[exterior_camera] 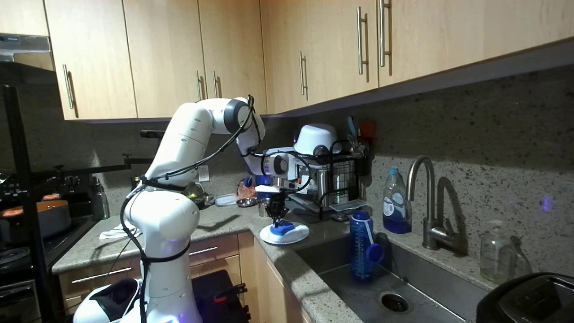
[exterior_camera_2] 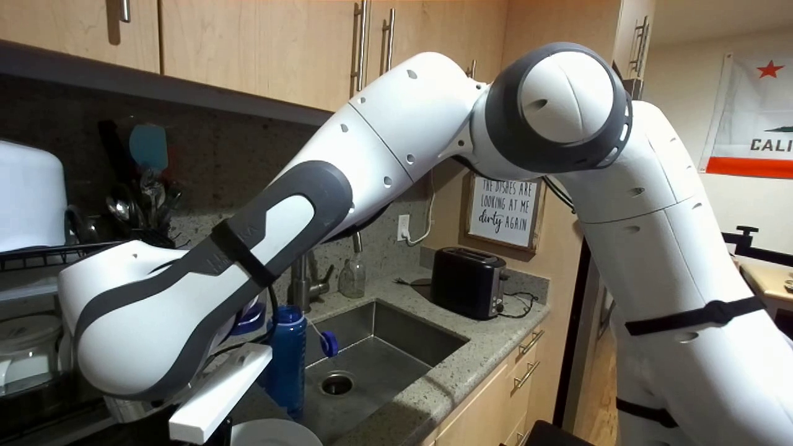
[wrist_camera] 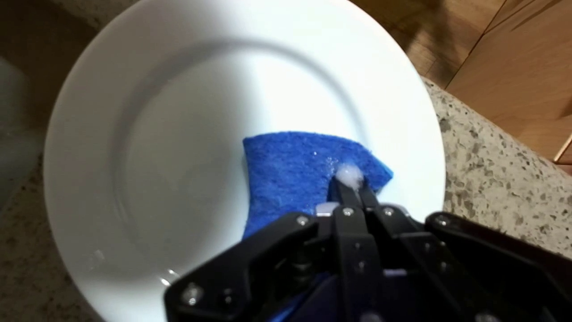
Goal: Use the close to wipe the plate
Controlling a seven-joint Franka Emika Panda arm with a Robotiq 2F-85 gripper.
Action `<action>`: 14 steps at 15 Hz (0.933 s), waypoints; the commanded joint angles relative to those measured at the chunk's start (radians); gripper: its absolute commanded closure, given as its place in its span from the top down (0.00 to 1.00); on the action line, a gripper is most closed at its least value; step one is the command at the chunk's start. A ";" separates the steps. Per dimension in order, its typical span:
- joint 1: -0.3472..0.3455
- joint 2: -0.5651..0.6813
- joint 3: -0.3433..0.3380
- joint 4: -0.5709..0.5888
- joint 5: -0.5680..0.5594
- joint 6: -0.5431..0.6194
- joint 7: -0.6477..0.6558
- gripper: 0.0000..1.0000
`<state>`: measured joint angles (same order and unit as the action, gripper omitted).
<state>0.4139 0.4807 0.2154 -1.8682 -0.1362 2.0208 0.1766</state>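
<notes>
Speckled stone makes up your surface (exterior_camera: 298, 271), under pale wooden cupboards (exterior_camera: 161, 58). Your cloth (wrist_camera: 290, 165) is bright blue and felt-like, with one squared corner and a far edge that curves down to a point; a whitish patch, suds or glare, you cannot tell which, shows where your hand (wrist_camera: 354, 188) meets it. The jaws are nearly together, with part of the cloth pinched between them. It lies on the white plate (wrist_camera: 393, 103), to one side of the middle. You have that plate by the surface's inside corner, its rim at the front edge. A blue bottle (exterior_camera: 360, 249) stands upright in the sink (exterior_camera: 345, 291), its cap (exterior_camera: 375, 253) hanging beside it. Along the back edge, a soap bottle (exterior_camera: 396, 204) holds blue liquid in its lower part; the contents of the clear bottle (exterior_camera: 495, 255) farther along are too faint to tell. Toward the back corner, the dark rack (exterior_camera: 332, 172) carries an upturned bowl (exterior_camera: 316, 139).
</notes>
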 commanded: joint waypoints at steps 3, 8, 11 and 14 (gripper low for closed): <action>-0.025 0.007 0.014 0.016 0.020 -0.015 -0.063 0.01; -0.061 0.019 0.009 0.015 0.051 -0.013 -0.124 0.01; -0.081 0.028 0.009 0.018 0.076 -0.016 -0.152 0.01; -0.092 0.037 0.008 0.023 0.092 -0.021 -0.166 0.01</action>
<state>0.3418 0.4941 0.2154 -1.8676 -0.0668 2.0209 0.0399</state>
